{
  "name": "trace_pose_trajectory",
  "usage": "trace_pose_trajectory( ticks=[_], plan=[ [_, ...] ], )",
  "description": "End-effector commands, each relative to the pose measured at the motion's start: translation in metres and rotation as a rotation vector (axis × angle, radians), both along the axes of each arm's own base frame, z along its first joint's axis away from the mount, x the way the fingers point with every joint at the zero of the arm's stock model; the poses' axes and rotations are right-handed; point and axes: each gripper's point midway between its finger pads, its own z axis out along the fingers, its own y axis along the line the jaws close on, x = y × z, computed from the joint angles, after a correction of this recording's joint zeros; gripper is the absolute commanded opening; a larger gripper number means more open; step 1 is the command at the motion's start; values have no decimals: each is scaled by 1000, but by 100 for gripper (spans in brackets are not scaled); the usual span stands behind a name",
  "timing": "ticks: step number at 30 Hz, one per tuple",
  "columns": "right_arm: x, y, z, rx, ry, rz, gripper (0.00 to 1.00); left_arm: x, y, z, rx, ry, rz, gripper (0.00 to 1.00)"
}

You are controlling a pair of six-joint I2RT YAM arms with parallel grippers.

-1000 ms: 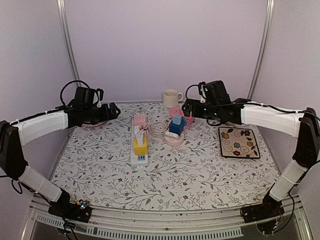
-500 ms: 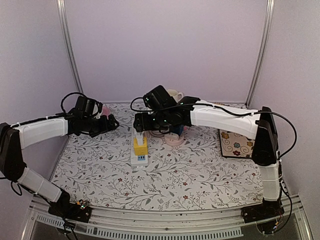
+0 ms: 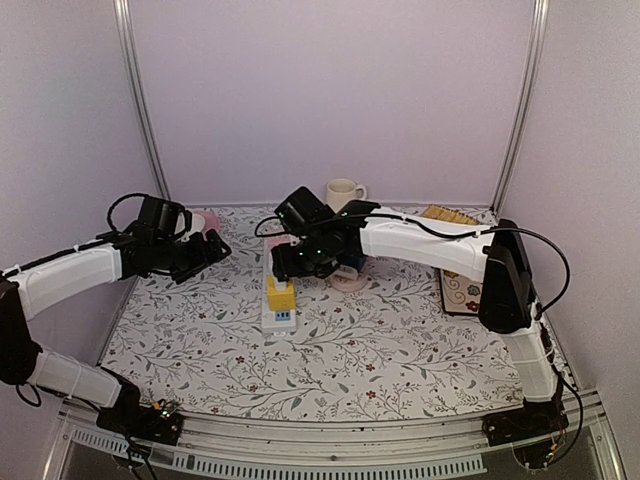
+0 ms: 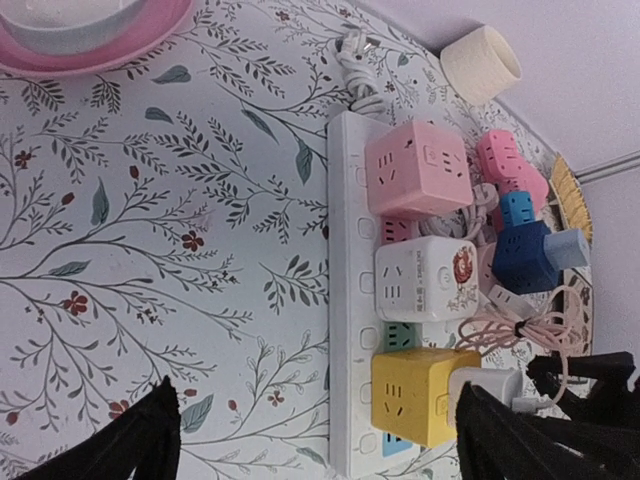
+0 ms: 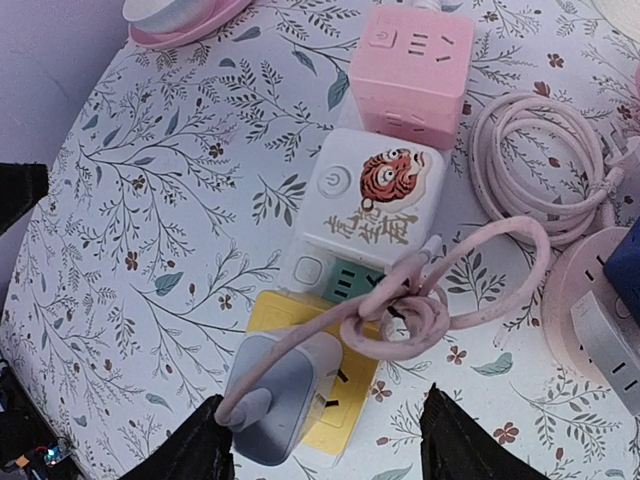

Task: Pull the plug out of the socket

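A white plug (image 5: 280, 395) with a pink cable (image 5: 440, 280) sits in the top of a yellow cube socket (image 5: 345, 405), which is plugged into the white power strip (image 4: 345, 300). My right gripper (image 5: 325, 455) is open, hovering just above the plug with a finger on either side, not touching it. In the top view it (image 3: 287, 265) is over the yellow cube (image 3: 281, 296). My left gripper (image 4: 320, 450) is open and empty, left of the strip (image 3: 205, 250). Its view shows the yellow cube (image 4: 420, 395) and the plug (image 4: 482, 385).
The strip also carries a pink cube (image 4: 415, 170) and a white tiger-print cube (image 4: 425, 280). A blue cube (image 4: 530, 255) and coiled pink cable lie to its right. A mug (image 3: 343, 193) stands at the back, a pink plate (image 4: 90, 30) back left, a patterned mat (image 3: 462, 290) on the right.
My right arm has swung from the back right to over the power strip and come down close above the yellow cube's plug. My left gripper has drifted a little left and lower.
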Motion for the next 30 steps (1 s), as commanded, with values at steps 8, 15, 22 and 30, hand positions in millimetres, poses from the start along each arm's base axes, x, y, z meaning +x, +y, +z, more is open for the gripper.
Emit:
trace_pose_trajectory(
  ticks=[8,15,22,30],
  plan=[
    [7,21,-19,-52,-60,-46,64,-36,12,8,28,15,0,96],
    [2,21,-56,-67,17,-133,51,-42,7,0,39,11,-67,96],
    [-6,11,-45,-106,1,-167,25,-47,-5,-6,16,22,-152,96],
    [-54,6,-8,-173,-70,-33,20,-53,-42,-18,-142,58,-287,95]
  ],
)
